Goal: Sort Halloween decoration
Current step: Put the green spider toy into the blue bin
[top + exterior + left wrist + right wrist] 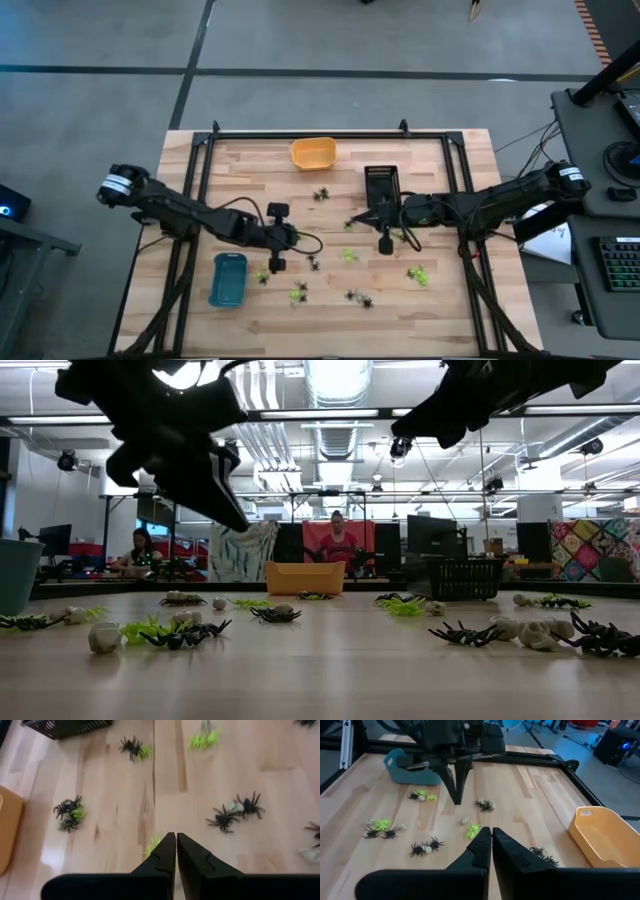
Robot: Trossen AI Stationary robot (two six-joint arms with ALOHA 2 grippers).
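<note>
The Halloween decoration (352,256) lies loose across the middle and near half of the table (450,310), in small clumps of black spiders, lime-green pieces and whitish ones; none sits in a tray yet, so the sorting looks barely begun. The blue tray (228,279) stands toward the near-left corner, the orange tray (313,152) at the far edge, the black tray (381,184) just right of centre.

Both grippers are clenched on nothing and hang above the wood. The left gripper (277,262) hovers just beside the blue tray, with a green-and-black clump (299,291) a little nearer the near edge and to its right. In its wrist view a lime-green piece (154,844) peeks out right beyond the fingertips (169,842), so it probably lies almost straight ahead of the jaws.

The right gripper (385,243) hangs near the table's middle, in front of the black tray, and the lime-green piece (473,830) sits just past its own tips too. Both arms are close; the left seems nearer, and either must open before descending.
</note>
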